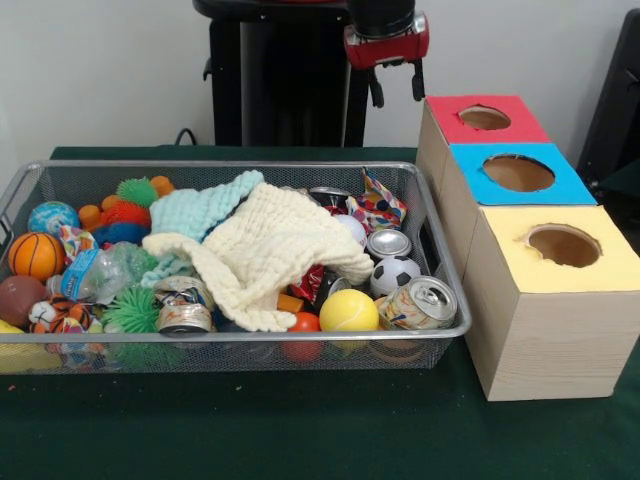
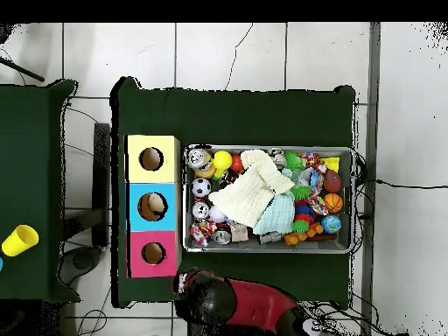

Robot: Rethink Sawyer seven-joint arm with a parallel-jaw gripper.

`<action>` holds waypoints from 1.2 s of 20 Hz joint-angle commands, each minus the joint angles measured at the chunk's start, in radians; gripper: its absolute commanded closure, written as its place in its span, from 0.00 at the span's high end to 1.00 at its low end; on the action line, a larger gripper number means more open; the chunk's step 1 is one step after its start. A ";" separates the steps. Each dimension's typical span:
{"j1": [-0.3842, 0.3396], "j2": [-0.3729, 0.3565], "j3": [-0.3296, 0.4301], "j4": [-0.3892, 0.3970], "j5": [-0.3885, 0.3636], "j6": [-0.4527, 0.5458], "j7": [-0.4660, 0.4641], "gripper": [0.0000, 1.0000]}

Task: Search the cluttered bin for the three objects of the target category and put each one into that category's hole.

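Bin [image 1: 440,330] fills the tabletop's middle, heaped with balls, cans and two cloths [image 1: 275,255]. Boxes [image 1: 545,340] with three holes line its side. Claw [image 1: 395,85] hangs open and empty beyond the bin's far corner, near the red box [image 1: 470,125]; clutter lies forward and below.

Wire bin [image 2: 353,199] of clutter under a cream cloth [image 2: 242,196], beside yellow [image 2: 151,158], blue [image 2: 152,206] and red [image 2: 153,254] holed boxes.

Green-clothed table [image 1: 300,430] bearing wire-mesh bin [image 1: 440,290] beside a row of three holed boxes [image 1: 545,310].
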 commanded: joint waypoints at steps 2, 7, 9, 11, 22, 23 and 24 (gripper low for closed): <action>-0.077 0.027 0.107 -0.140 0.062 0.182 0.070 1.00; -0.091 0.085 0.105 -0.206 0.041 0.223 0.041 1.00; -0.110 0.127 0.114 -0.245 0.032 0.254 0.016 1.00; -0.124 0.161 0.120 -0.273 0.019 0.262 -0.005 1.00; -0.101 0.250 0.116 -0.415 0.001 0.374 -0.022 1.00; -0.097 0.239 0.116 -0.420 0.006 0.399 -0.016 1.00; -0.092 0.226 0.117 -0.425 0.010 0.425 -0.010 1.00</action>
